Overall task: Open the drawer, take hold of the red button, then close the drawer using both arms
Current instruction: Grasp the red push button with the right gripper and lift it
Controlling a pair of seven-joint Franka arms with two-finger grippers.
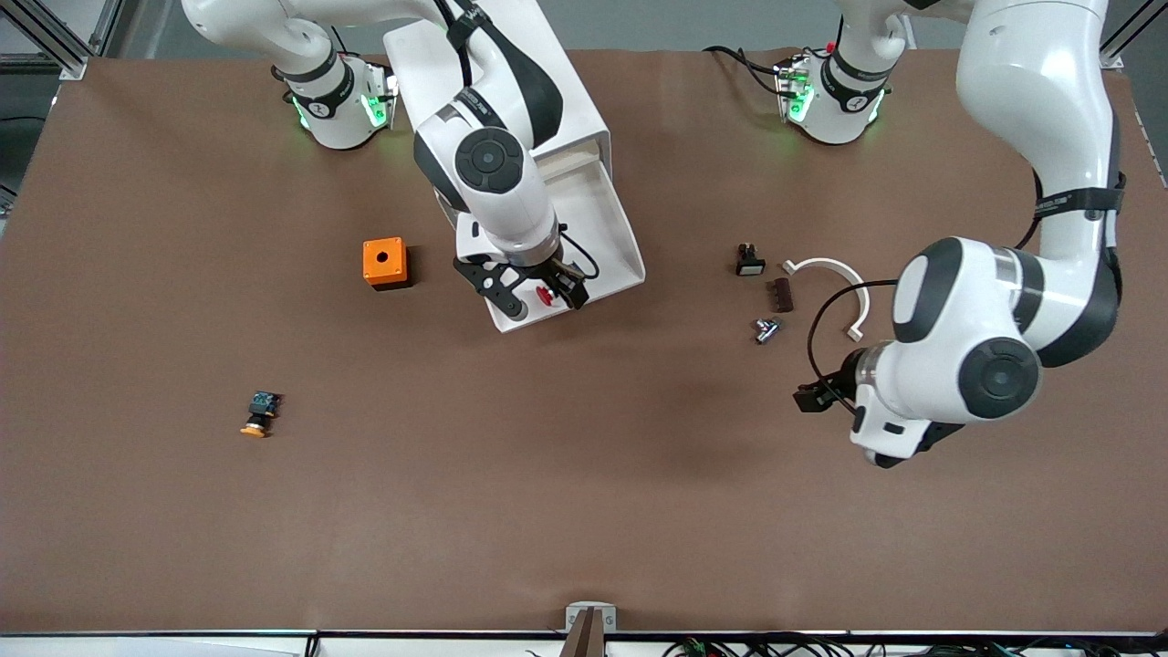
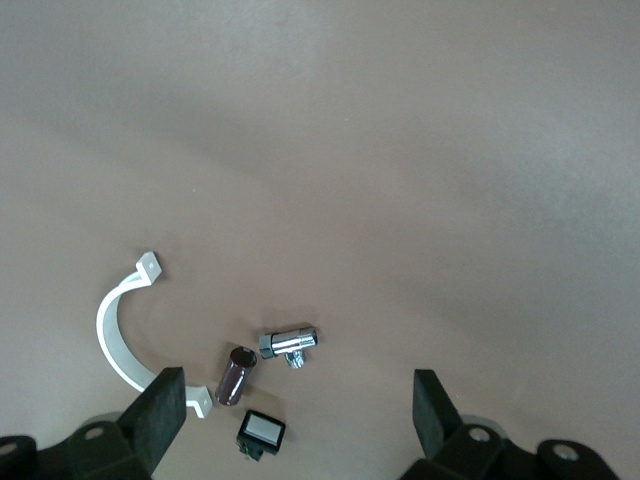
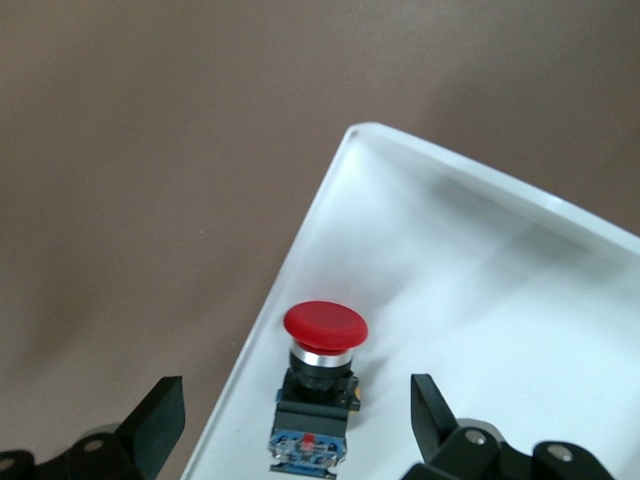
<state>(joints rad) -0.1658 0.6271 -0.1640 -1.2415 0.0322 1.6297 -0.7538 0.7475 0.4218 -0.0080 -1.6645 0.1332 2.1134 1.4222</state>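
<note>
Grab step. Right gripper (image 3: 295,415) spread wide, empty, over open drawer (image 1: 610,228); button (image 3: 318,385) between fingers, below. Next: descend, pinch black body. Left gripper (image 2: 300,410) wide open, empty, moving.

No lettering, label, brand mark or number can be read on anything here.
</note>
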